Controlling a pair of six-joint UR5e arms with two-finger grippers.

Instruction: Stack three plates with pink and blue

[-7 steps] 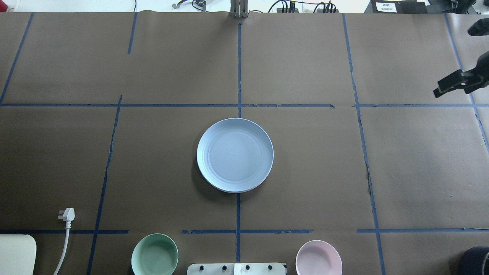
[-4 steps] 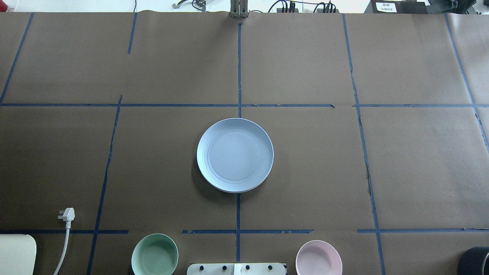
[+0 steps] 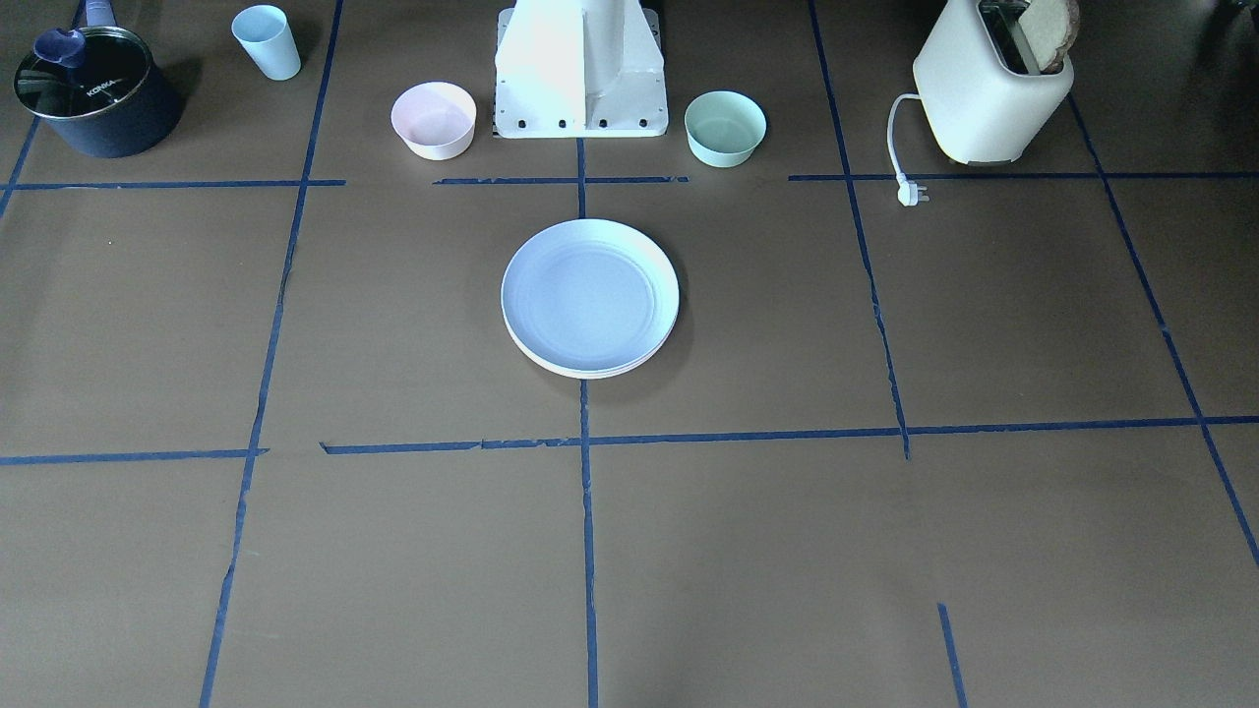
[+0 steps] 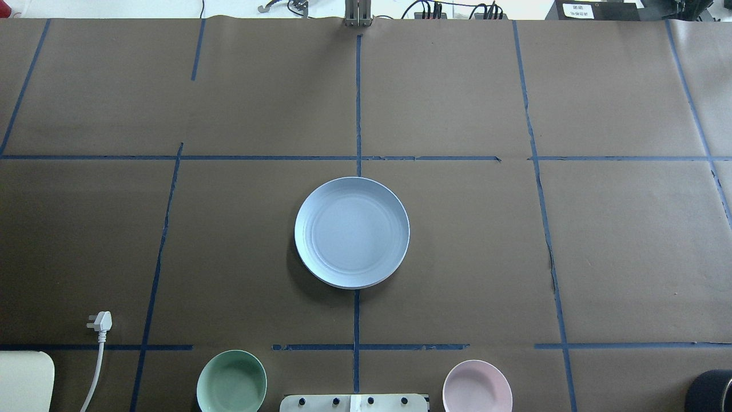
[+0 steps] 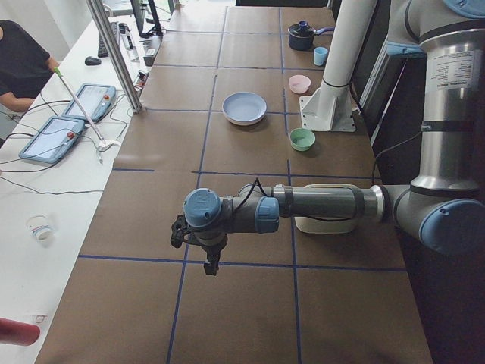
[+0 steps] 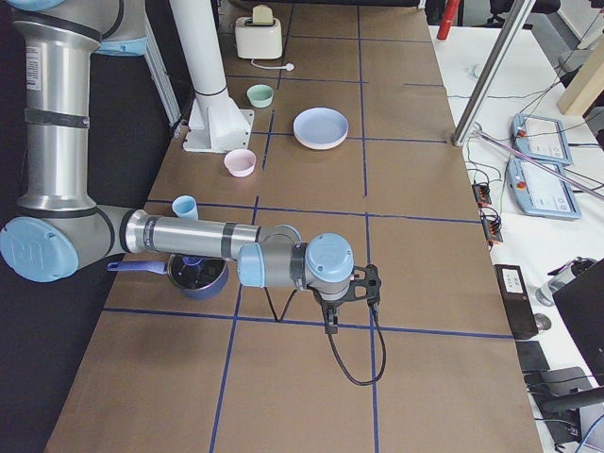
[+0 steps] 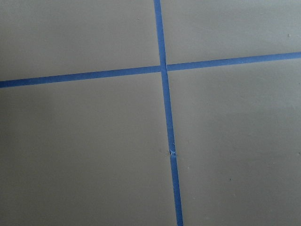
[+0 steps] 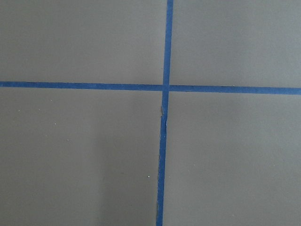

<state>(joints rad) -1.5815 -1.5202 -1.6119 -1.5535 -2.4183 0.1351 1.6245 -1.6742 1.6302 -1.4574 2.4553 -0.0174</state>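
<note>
Brown-papered table [image 4: 514,257], plates [image 4: 351,232] stacked at its centre, both arms out at the ends.
Left hand [image 5: 211,262] and right hand [image 6: 330,321] hang over bare paper, touching nothing; both are open. Blue plate [image 3: 588,293] lies on top, a cream rim [image 3: 590,372] beneath; open paper all round.

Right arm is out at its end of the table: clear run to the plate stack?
Probably yes. Only bare table lies between the right gripper and the plate stack. The pot, blue cup and pink bowl sit toward the robot's base, off that line. Reach itself can't be confirmed.
</note>
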